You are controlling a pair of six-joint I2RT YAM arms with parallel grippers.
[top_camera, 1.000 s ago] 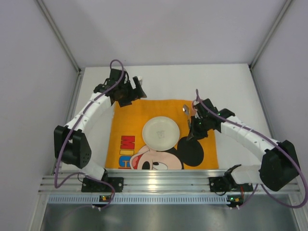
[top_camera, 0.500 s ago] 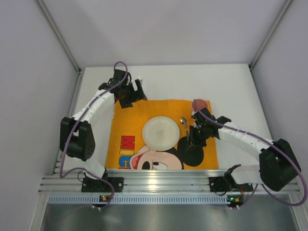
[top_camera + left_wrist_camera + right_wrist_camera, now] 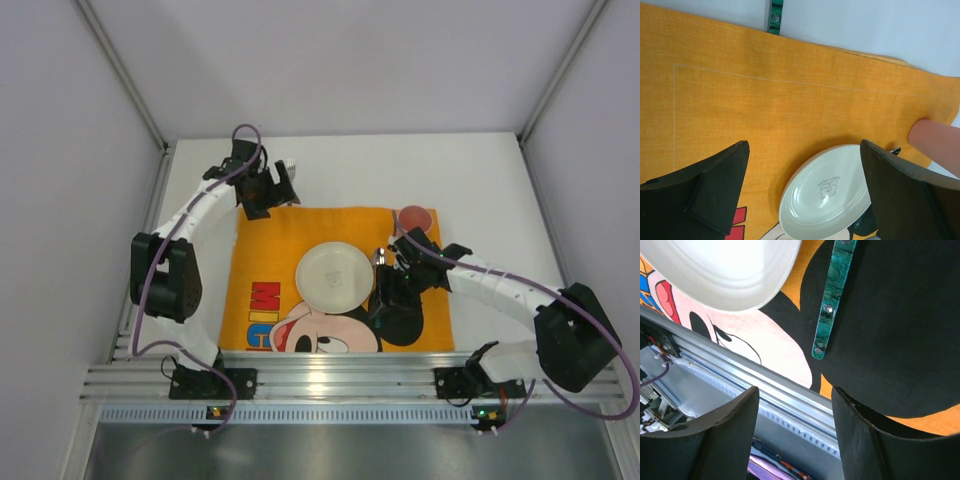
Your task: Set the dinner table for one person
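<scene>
The dinner table (image 3: pixel 480 180) is a white tabletop with an orange Mickey Mouse placemat (image 3: pixel 265 250) on it. A white plate (image 3: pixel 335 277) sits in the middle of the mat. Just to its right a spoon with a green handle (image 3: pixel 832 305) lies on Mickey's black ear, its bowl (image 3: pixel 380 257) pointing to the far side. My right gripper (image 3: pixel 385 300) hovers over the handle's near end, open and empty. My left gripper (image 3: pixel 275 195) hangs open and empty over the mat's far left corner. In the left wrist view the plate (image 3: pixel 830 195) shows between its fingers, far below.
A reddish-brown cup (image 3: pixel 414 216) stands at the mat's far right corner, close to my right forearm. A second green-handled utensil (image 3: pixel 775 17) lies on the white table just beyond the mat's far edge. The metal rail (image 3: pixel 740 375) runs along the near edge.
My right gripper carried the spoon from the mat's far right down beside the plate, then opened and let it go. My left arm came down slightly.
</scene>
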